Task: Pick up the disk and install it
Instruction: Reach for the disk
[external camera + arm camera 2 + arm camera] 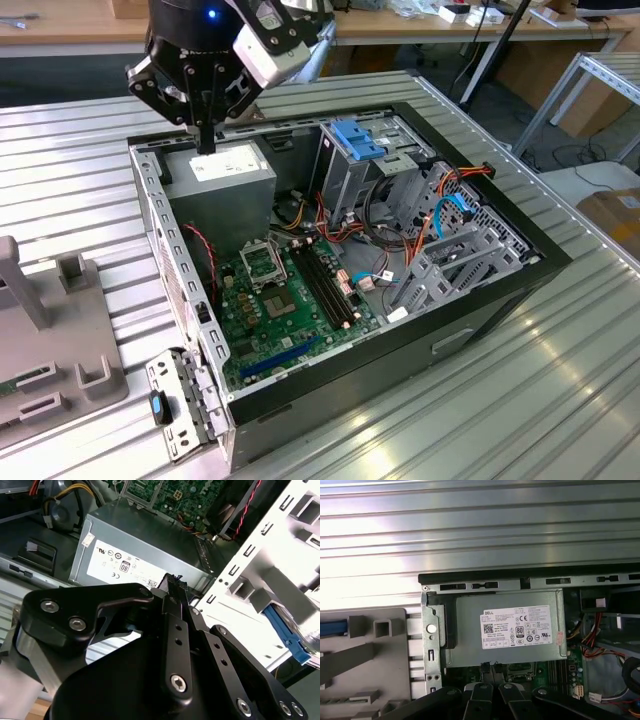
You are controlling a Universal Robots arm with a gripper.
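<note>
Gripper (206,140) with fingers (172,630) drawn together and nothing between them, tips hanging above the labelled top of the power supply (222,175). This closed, empty posture reads as passage over the open computer case (400,350) rather than a grasp. The disk (331,627) is not in hand. Its blue carrier rail lies on the grey fixture (380,655), which stands on the ribbed metal table (480,525) outside the case, past the perforated case wall (160,240) that flanks the power supply. In the second wrist view the same disk (287,635) shows as a blue rail edging a silver body, well apart from the fingertips. The fixture's raised blocks appear meant to hold the disk level and reachable from above. That case wall rises between the power supply and the fixture and is the nearest obstruction. On the power supply's other side stands the upright drive cage (345,185), capped by a light-blue bracket (358,140). Orange and blue cables (440,210) are strung beyond the cage, and the motherboard (285,290) lies on the case floor beside the power supply.
</note>
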